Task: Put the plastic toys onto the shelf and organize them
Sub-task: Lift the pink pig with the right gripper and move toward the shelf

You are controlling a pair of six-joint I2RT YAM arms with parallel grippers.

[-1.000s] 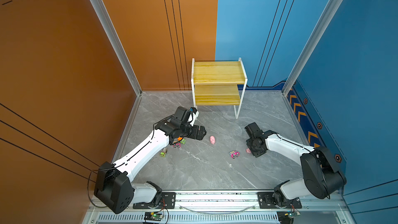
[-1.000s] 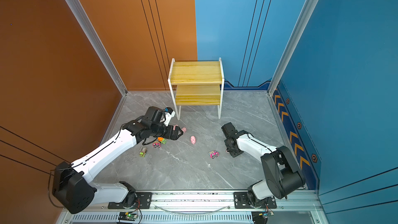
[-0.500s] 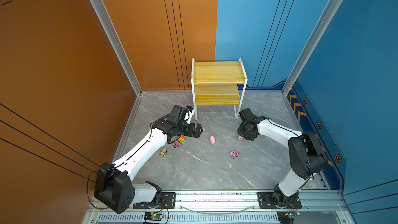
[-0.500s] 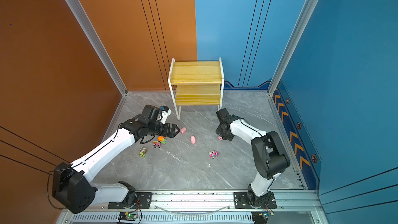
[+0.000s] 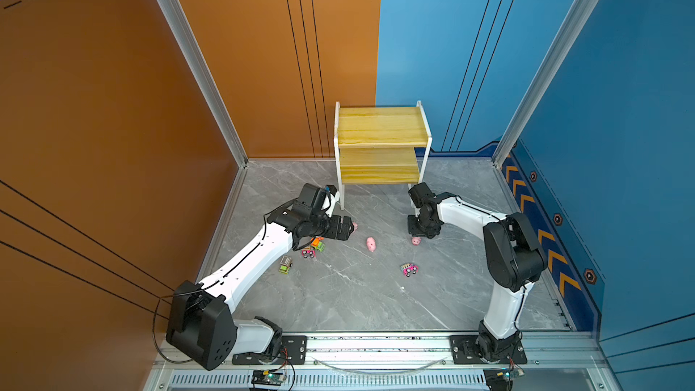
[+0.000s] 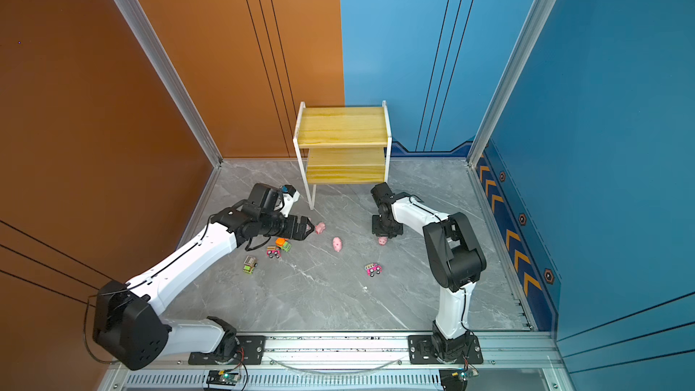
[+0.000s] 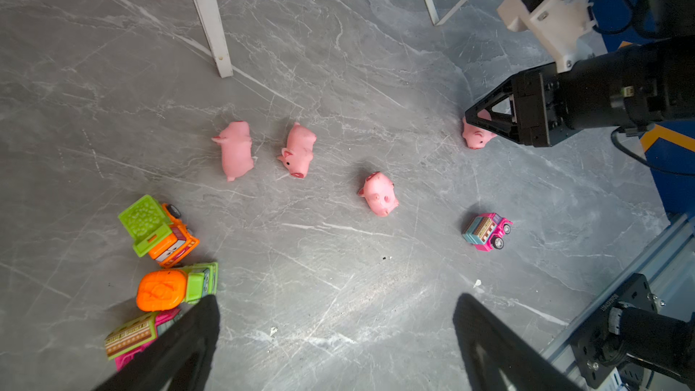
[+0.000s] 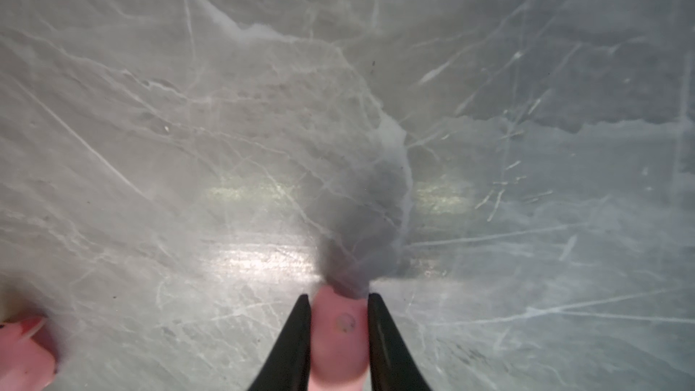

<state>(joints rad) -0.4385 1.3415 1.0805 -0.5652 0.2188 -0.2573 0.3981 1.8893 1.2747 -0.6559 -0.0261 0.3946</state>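
My right gripper (image 8: 338, 297) is shut on a small pink pig (image 8: 338, 332). In both top views it points down, low over the grey floor before the shelf's right leg, the pig (image 5: 415, 241) (image 6: 383, 240) just under it. The shelf (image 5: 380, 133) (image 6: 342, 129) has two bare yellow boards. My left gripper (image 7: 336, 306) (image 5: 348, 229) is open with nothing between its fingers. Three more pigs (image 7: 236, 150) (image 7: 299, 150) (image 7: 380, 193) lie on the floor ahead of it. Toy trucks (image 7: 158, 231) (image 7: 175, 289) (image 7: 131, 336) cluster beside its finger. A pink truck (image 7: 487, 231) (image 5: 409, 269) stands apart.
A green and brown truck (image 5: 286, 265) sits beside the left forearm. The shelf's white leg (image 7: 210, 20) stands just behind the pigs. Orange and blue walls close in the floor on three sides. A metal rail (image 5: 376, 344) runs along the front.
The right gripper has moved left and back toward the shelf, keeping the pig between its fingers. The left arm has barely shifted.
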